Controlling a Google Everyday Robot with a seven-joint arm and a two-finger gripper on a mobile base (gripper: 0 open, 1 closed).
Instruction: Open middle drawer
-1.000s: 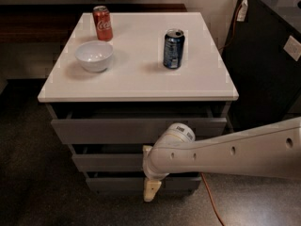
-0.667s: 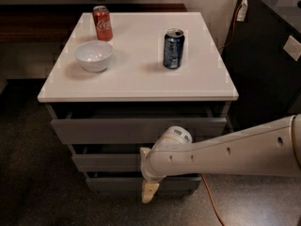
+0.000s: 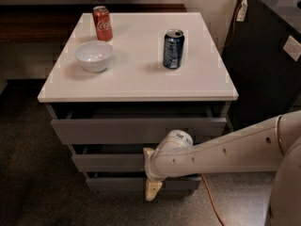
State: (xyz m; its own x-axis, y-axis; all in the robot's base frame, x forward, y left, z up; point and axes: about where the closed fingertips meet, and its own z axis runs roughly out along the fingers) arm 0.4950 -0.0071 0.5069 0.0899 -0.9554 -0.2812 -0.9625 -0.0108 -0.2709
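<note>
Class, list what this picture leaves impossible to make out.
Camera view: whether the gripper, low at the cabinet front, touches the middle drawer; the arm covers it.
Camera view: the middle drawer's inside; top drawer and shadow hide it.
Camera view: the arm's base; cut off at right edge.

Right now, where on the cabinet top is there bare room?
Bare: the white top's front strip, ahead of bowl and blue can, and its back right corner. Crowded: back left, red can by bowl. The gripper hangs before the middle drawer front.

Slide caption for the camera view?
Tool hangs by the middle drawer; red can, blue can and bowl on top.
</note>
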